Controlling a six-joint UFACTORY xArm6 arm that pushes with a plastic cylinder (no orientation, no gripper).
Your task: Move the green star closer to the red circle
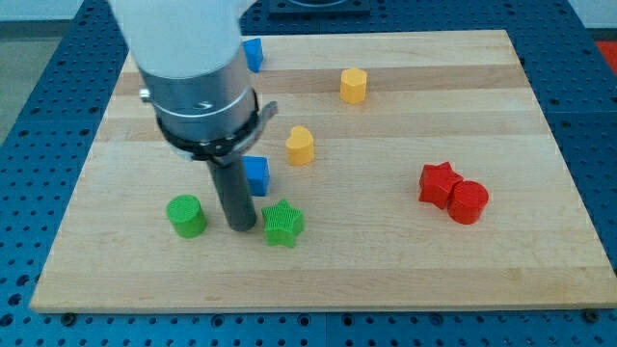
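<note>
The green star [282, 224] lies on the wooden board [386, 270] at the lower middle-left. The red circle [469, 202] sits far to the view's right, touching a red star [439, 183] on its upper left. My tip [240, 226] rests on the board just left of the green star, close to it, between the star and a green circle [186, 215]. I cannot tell whether the tip touches the star.
A blue block [256, 175] sits just behind the rod, partly hidden by it. A yellow heart-like block [301, 145] lies above it, a yellow hexagon [354, 85] further up, and another blue block [253, 53] near the top edge.
</note>
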